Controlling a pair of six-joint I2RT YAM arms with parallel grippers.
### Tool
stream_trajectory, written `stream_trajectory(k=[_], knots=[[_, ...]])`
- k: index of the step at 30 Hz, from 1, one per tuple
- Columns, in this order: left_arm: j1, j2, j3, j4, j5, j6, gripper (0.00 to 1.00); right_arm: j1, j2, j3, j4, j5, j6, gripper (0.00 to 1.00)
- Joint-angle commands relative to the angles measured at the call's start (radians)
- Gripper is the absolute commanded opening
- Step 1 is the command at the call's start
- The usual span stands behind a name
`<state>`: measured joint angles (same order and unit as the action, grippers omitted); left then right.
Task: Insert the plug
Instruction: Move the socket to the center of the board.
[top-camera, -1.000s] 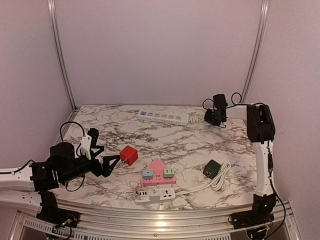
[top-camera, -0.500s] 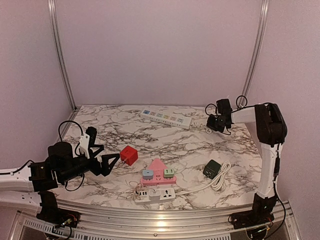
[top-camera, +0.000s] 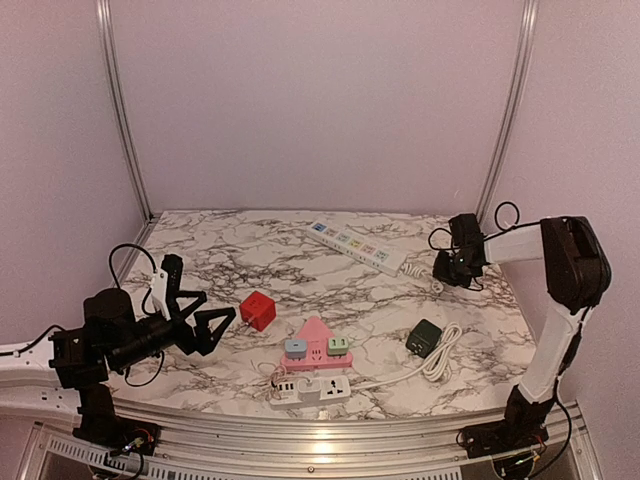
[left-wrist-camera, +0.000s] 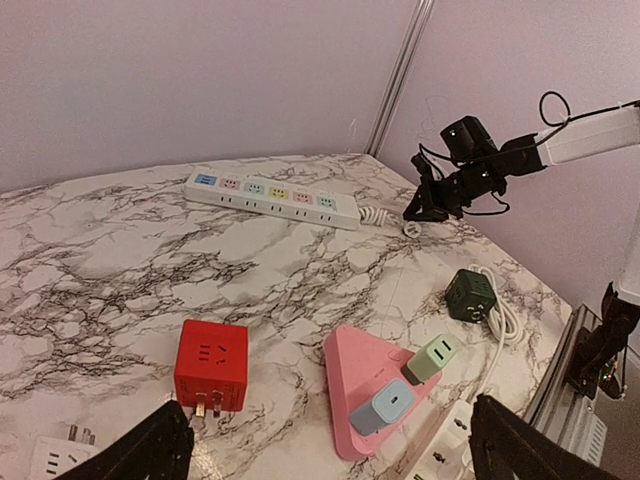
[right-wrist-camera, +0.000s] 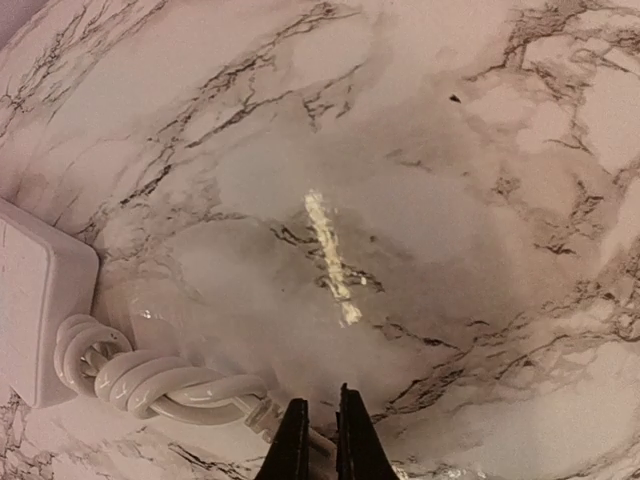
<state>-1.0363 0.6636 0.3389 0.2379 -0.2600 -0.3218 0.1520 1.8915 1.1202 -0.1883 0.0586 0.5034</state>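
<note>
The red cube plug (top-camera: 257, 311) lies on the marble table with its metal prongs (left-wrist-camera: 205, 407) facing my left gripper. That left gripper (top-camera: 218, 307) stands open just left of the plug, and the left wrist view shows its fingers (left-wrist-camera: 165, 445) spread wide, touching nothing. At the back right, my right gripper (top-camera: 445, 268) is low on the table. Its jaws (right-wrist-camera: 322, 430) are shut on the coiled white cord (right-wrist-camera: 160, 385) of the long white power strip (top-camera: 358, 244).
A pink triangular socket block (top-camera: 315, 340) carrying a blue and a green adapter sits at the front centre. A white power strip (top-camera: 310, 390) lies in front of it. A dark green cube socket (top-camera: 424, 337) with a looped white cable lies at the right. A white adapter (left-wrist-camera: 55, 458) lies near the left gripper.
The right gripper has shut on the strip's cord and moved right and nearer, dragging the long white strip with it. The left arm has drawn back slightly.
</note>
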Motion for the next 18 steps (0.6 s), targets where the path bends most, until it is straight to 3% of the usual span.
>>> stream_trajectory(k=[1,3,6,18], knots=[[-0.007,0.012,-0.004,0.016,0.001,0.004,0.99,-0.013,-0.095,-0.027,-0.053,0.048,-0.020,0.16],[-0.008,0.032,0.006,0.015,0.005,0.016,0.99,-0.009,-0.123,-0.004,-0.051,0.035,-0.038,0.44],[-0.008,0.055,0.020,0.017,0.000,0.029,0.99,0.010,-0.118,0.067,-0.043,-0.005,-0.078,0.64],[-0.010,0.107,0.027,0.035,-0.025,0.070,0.99,0.102,0.333,0.701,-0.243,-0.123,-0.077,0.68]])
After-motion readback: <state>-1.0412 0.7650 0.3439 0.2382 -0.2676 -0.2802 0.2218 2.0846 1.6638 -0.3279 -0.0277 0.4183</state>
